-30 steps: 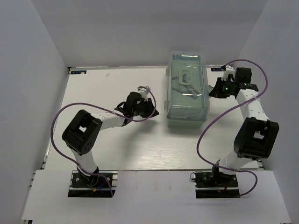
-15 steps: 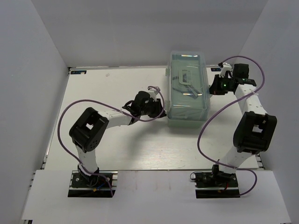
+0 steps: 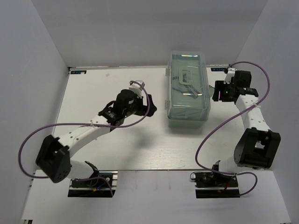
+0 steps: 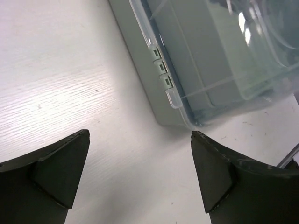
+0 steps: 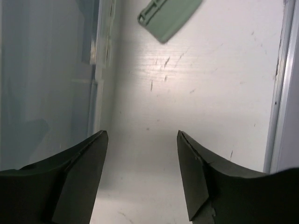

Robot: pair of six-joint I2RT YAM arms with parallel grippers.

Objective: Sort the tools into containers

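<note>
Left arm [image 3: 79, 133]: stretched across the left half of the desk [image 3: 107, 84], reaching toward the box. A purple cable [image 3: 28, 140] loops off it.
Left claw [image 3: 150, 106]: just left of the box, a strip of bare desk between them. From the left wrist view the claw [image 4: 140, 172] is spread wide, holding nothing, with white desk between the two dark fingers [image 4: 56, 172].
Toolbox [image 3: 188, 88]: on the desk, far side, right of centre, between the two claws. Pale-green body, with the translucent lid [image 3: 187, 63] down over it and the moulded handle [image 3: 187, 74] on top. The left wrist view shows its near corner [image 4: 154, 88] and three small tabs [image 4: 161, 67] along the lid edge.
Tools [image 3: 183, 86]: only dim dark and silvery shapes under the lid. Too blurred to tell one from another.
Right claw [image 3: 216, 90]: just right of the box, near its right wall. I cannot tell from above if it touches. The right wrist view shows the claw [image 5: 140, 172] parted and empty, desk showing in the gap between the fingers [image 5: 70, 177]. The box wall [image 5: 46, 70] runs down the left of that view.
Green tab [image 5: 170, 16]: pale-green plastic piece at the top edge of the right wrist view, cut off by the frame. I cannot tell what it joins to.
Rail [image 5: 280, 93]: metal strip along the right border of the desk.
</note>
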